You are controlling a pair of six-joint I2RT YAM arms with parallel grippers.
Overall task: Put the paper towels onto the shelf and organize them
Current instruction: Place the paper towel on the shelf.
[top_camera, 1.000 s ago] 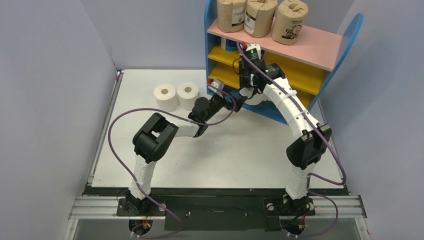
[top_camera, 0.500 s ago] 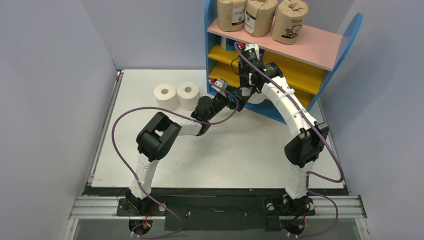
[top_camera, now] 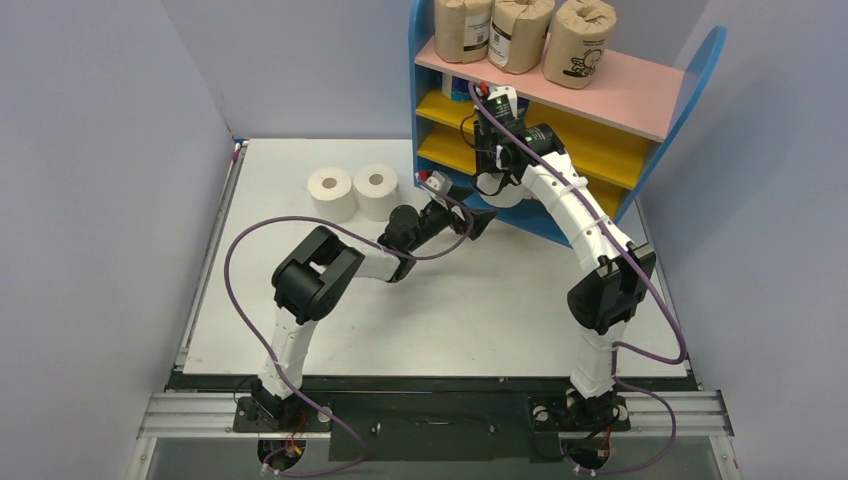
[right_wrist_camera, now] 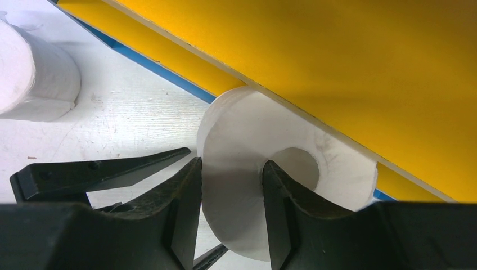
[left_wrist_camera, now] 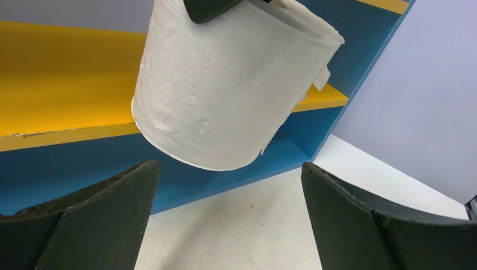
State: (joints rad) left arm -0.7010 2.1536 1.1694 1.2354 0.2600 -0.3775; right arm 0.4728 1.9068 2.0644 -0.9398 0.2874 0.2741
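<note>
My right gripper [right_wrist_camera: 230,169] is shut on a plain white paper towel roll [right_wrist_camera: 242,140], one finger in its core and one outside. It holds the roll [top_camera: 508,197] tilted in the air at the front edge of the shelf's [top_camera: 640,95] lower yellow board [right_wrist_camera: 337,56]. My left gripper [left_wrist_camera: 230,219] is open and empty just below and in front of this roll [left_wrist_camera: 230,84]; it sits at the shelf's left foot in the top view [top_camera: 478,222]. Three brown-wrapped rolls [top_camera: 520,33] stand on the pink top board. Two white rolls [top_camera: 352,191] stand on the table.
A blue-and-white roll [top_camera: 458,90] shows partly under the pink board at the shelf's left. The shelf's blue base panel [left_wrist_camera: 73,163] is close ahead of the left fingers. One table roll [right_wrist_camera: 34,79] shows at the right wrist view's left edge. Grey walls enclose the table.
The right gripper has held the white roll in about the same place at the shelf. The left gripper has dropped lower and drawn back from the roll.
</note>
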